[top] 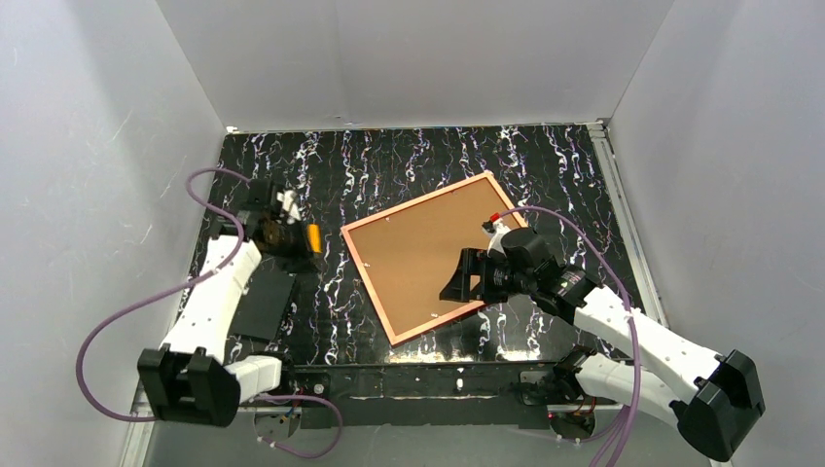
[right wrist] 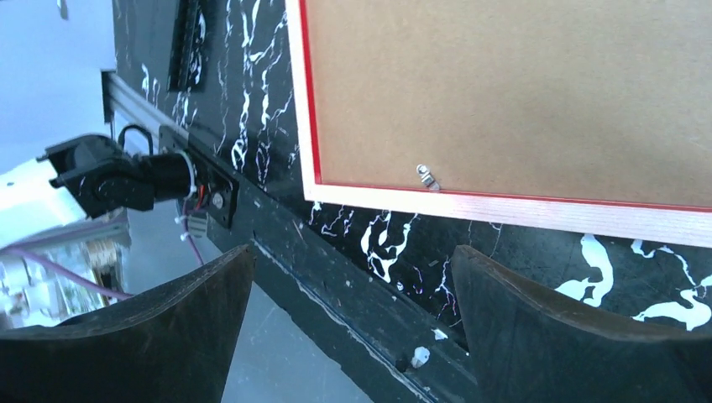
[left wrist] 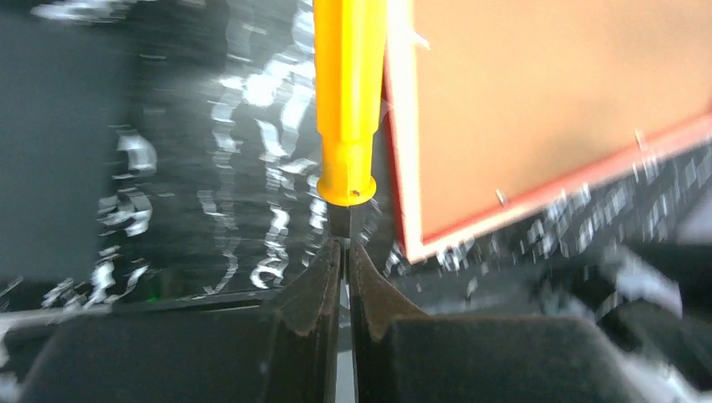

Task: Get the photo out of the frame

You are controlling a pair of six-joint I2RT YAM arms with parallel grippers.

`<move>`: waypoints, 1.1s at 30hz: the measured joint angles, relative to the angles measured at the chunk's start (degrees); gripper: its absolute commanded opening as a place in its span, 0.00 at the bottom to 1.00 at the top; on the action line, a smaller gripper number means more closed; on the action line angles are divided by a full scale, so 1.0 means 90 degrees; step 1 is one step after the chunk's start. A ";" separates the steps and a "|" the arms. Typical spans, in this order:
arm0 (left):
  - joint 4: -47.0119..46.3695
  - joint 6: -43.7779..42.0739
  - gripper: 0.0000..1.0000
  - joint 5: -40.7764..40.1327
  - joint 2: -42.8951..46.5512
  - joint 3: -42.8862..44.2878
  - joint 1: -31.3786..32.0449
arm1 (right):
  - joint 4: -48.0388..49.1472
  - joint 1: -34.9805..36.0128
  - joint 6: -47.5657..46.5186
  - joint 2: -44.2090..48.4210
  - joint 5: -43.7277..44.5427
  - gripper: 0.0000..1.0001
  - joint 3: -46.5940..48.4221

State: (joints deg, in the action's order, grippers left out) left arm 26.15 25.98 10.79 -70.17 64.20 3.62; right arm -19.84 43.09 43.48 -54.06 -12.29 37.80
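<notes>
- We see the photo (top: 428, 255) lying face down inside the frame (top: 418, 201); only its brown board back shows, filling the opening from rim to rim.
- The frame is a thin rectangle with an orange-pink rim. It lies flat and turned at an angle on the black, white-veined bench (top: 409, 156), right of centre.
- Small metal clips (right wrist: 428, 176) sit at the inner edge of the rim, resting on the brown board.
- The right end effector (right wrist: 353, 252) is released, its two dark fingers spread wide. In the overhead view it hovers over the middle of the frame's near edge; we cannot tell whether it touches the board.
- The left end effector (left wrist: 344, 248) is clenched on the dark narrow end of an orange tool (left wrist: 348, 92), whose round handle points away from the fingers.
- That tool lies just beside the frame's left edge; the wrist view is too blurred to show whether the two touch.
- A flat black rectangle (top: 261, 304) lies on the bench near the left arm, well apart from the frame.
</notes>
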 measured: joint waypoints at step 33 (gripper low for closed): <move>-0.1970 -0.2450 0.00 0.3184 0.1957 -0.2140 0.3543 | 0.1161 -0.0092 0.0321 -0.2987 -0.4082 0.75 0.2193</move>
State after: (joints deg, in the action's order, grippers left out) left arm 8.43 3.92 39.44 -52.56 44.95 35.51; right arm -9.39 42.26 46.37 -80.95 -49.04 57.54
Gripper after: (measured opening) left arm 0.025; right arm 0.791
